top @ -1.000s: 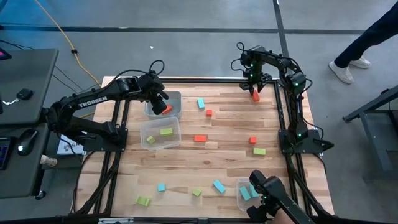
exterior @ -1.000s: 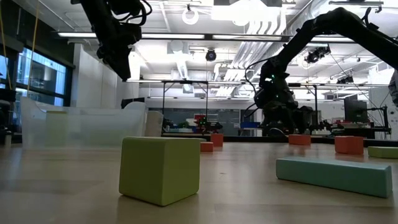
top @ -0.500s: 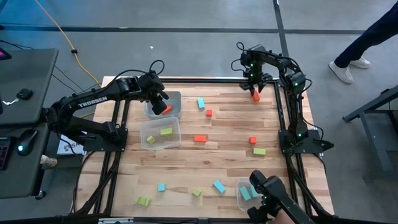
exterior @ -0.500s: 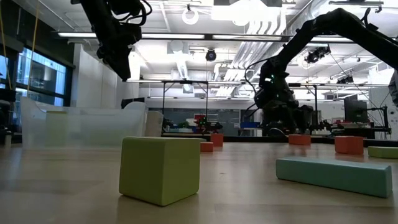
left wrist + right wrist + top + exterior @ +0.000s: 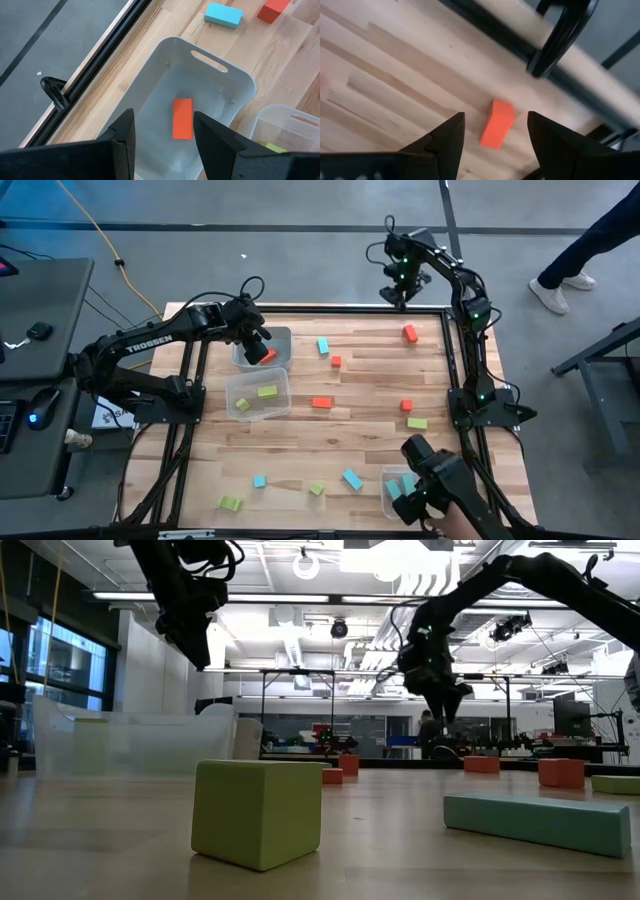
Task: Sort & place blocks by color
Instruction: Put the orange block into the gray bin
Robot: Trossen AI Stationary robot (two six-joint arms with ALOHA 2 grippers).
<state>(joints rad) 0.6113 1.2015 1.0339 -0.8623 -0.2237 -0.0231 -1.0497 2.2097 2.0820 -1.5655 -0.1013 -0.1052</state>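
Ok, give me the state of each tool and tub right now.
Left tool: open, empty, above red tub.
Right tool: open, empty, above a red block.
Red tub: holds one red bar.
Green tub: holds green blocks.
Teal tub: holds teal blocks.

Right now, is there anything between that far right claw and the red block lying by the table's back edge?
Nothing visible. The right gripper hangs open above the red block, which lies alone on bare wood near the black frame rail. In the right wrist view the block shows between the fingers with no other block beside it.
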